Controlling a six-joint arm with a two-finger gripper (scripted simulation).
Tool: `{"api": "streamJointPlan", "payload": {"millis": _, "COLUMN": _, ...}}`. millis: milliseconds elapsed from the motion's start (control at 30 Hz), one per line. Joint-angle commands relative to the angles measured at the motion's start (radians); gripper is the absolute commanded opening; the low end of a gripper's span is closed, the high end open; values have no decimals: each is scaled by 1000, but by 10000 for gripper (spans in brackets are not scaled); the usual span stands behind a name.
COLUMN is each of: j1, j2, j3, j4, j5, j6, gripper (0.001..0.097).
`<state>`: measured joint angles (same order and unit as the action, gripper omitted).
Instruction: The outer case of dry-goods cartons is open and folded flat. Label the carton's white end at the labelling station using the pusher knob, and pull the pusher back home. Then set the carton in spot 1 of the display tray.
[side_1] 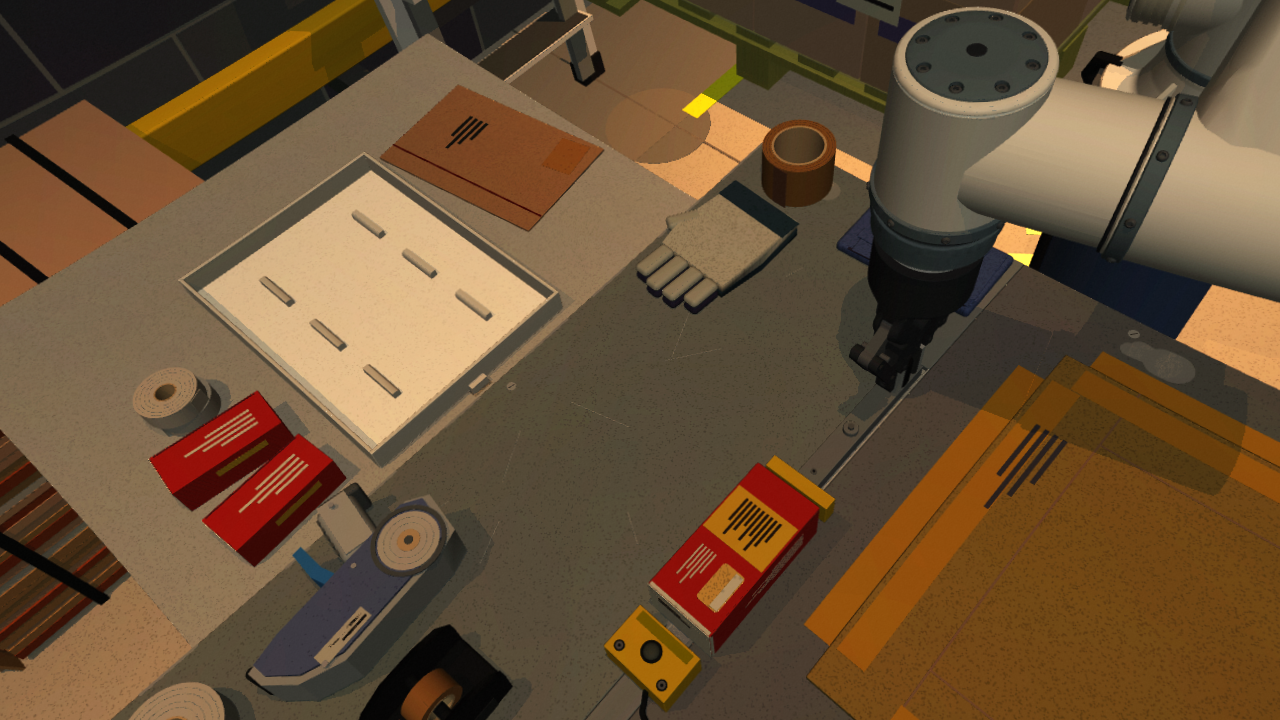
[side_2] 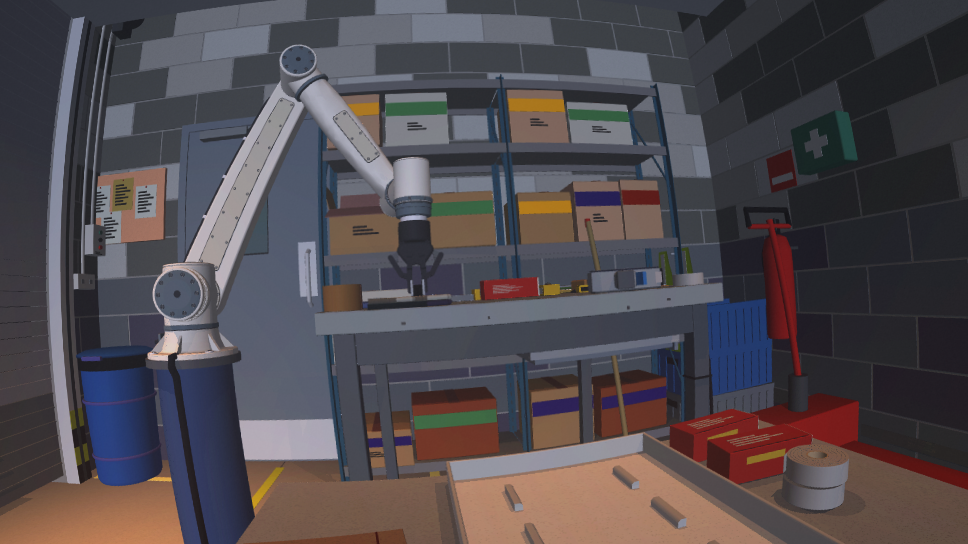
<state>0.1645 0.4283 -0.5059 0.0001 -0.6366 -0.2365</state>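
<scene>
At the labelling station on the bench's near right, a red and yellow carton (side_1: pixel 736 552) lies along the rail (side_1: pixel 850 430), its near end against the yellow label head (side_1: pixel 651 655). A yellow pusher plate (side_1: pixel 803 485) sits at the carton's far end. The display tray (side_1: pixel 371 297), pale with several small dividers, lies empty to the left. My gripper (side_1: pixel 882 363) is down over the far end of the rail, where the pusher knob is hidden between its fingers. The fingers are closing and I cannot tell whether they grip the knob.
Behind the work lie a glove (side_1: pixel 716 246), a brown tape roll (side_1: pixel 798 162) and flat brown cardboard (side_1: pixel 492 154). The folded outer case (side_1: pixel 1074 546) covers the right. Two red cartons (side_1: pixel 246 475), a tape gun (side_1: pixel 358 582) and tape rolls lie at the near left.
</scene>
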Motion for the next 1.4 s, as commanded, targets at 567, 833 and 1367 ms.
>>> {"api": "streamJointPlan", "payload": {"millis": 567, "j1": 0, "j2": 0, "j3": 3, "j4": 0, "j5": -2, "j6": 0, "gripper": 80}}
{"api": "streamJointPlan", "payload": {"millis": 833, "j1": -1, "j2": 2, "j3": 11, "j4": 0, "j5": -7, "j6": 1, "gripper": 80}}
{"api": "streamJointPlan", "payload": {"millis": 1367, "j1": -5, "j2": 13, "j3": 30, "j4": 0, "j5": -15, "j6": 5, "gripper": 80}}
